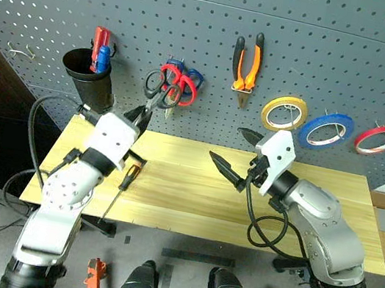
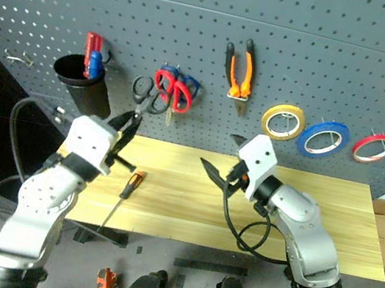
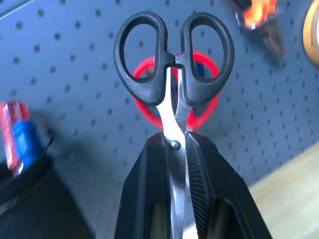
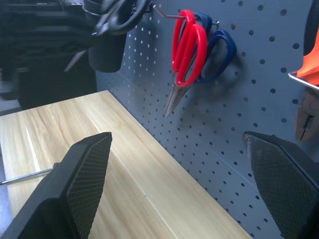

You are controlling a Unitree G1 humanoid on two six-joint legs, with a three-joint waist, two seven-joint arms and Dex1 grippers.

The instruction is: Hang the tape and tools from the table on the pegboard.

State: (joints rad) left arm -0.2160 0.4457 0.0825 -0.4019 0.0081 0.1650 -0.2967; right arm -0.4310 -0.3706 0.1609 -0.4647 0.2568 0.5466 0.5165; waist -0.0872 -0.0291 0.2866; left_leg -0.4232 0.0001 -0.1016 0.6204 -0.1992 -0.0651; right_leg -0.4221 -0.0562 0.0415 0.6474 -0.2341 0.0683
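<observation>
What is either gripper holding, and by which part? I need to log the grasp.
The left gripper holds the black-handled scissors by the blades at the pivot, loops outward. The right gripper is open, holding nothing.

A grey floor (image 1: 181,250) (dark cables trailing at left) lies under even light.

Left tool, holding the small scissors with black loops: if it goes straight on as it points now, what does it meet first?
Probably the red-handled scissors hanging on the dark grey pegboard: in the left wrist view they sit directly behind the held black-looped scissors. Depth between them is unclear.
</observation>
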